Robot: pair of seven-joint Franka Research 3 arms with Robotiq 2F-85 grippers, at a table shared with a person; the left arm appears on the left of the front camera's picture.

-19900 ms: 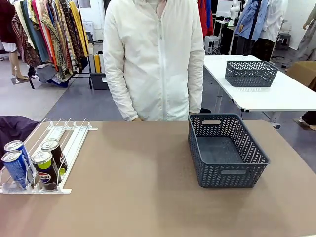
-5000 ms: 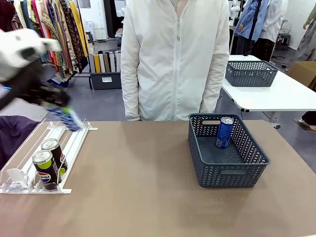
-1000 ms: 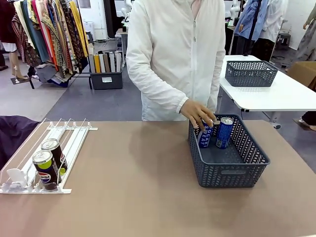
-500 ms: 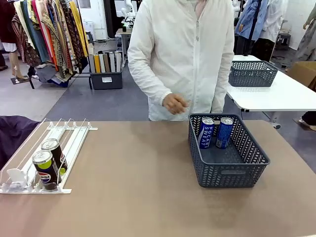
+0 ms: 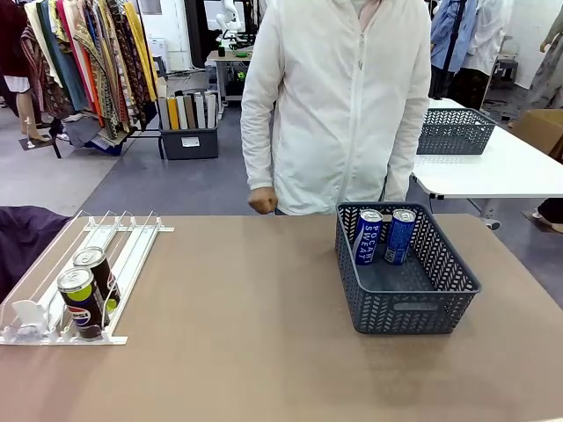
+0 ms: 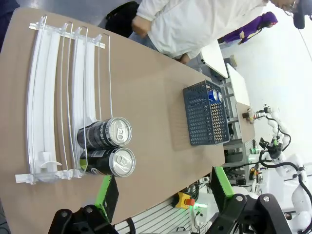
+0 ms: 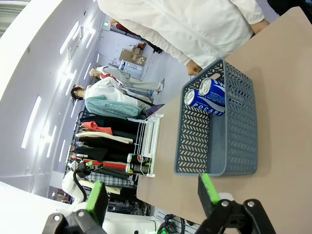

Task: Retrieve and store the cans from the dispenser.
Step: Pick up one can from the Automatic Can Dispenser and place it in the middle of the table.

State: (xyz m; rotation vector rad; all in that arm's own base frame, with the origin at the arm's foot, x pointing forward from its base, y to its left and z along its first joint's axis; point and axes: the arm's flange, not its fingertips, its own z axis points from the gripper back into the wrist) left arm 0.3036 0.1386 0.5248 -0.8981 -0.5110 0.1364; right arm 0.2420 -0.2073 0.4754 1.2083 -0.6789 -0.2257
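Observation:
The dispenser [image 5: 123, 239] sits at the table's left edge with two black Pepsi cans [image 5: 81, 303] at the low end of its right lanes. Two blue cans [image 5: 368, 236] stand in the far end of the dark grey basket [image 5: 406, 312]. My left gripper [image 6: 163, 190] hangs open high up on the near side of the dispenser [image 6: 41, 87], with the Pepsi cans [image 6: 105, 132] ahead of it. My right gripper [image 7: 151, 192] is open too, high over the table, facing the basket [image 7: 195, 141] and its blue cans [image 7: 208, 104]. Nothing is between either pair of fingers.
A person in a white jacket stands at the far side, one hand [image 5: 261, 201] hanging at the table's far edge. Bare brown tabletop lies between dispenser and basket. A second table with another grey basket [image 5: 456, 132] stands behind on the right.
The person's hand has let go of the second blue can in the basket and drawn back to the left. Both blue cans, once in the dispenser, now stand in the basket.

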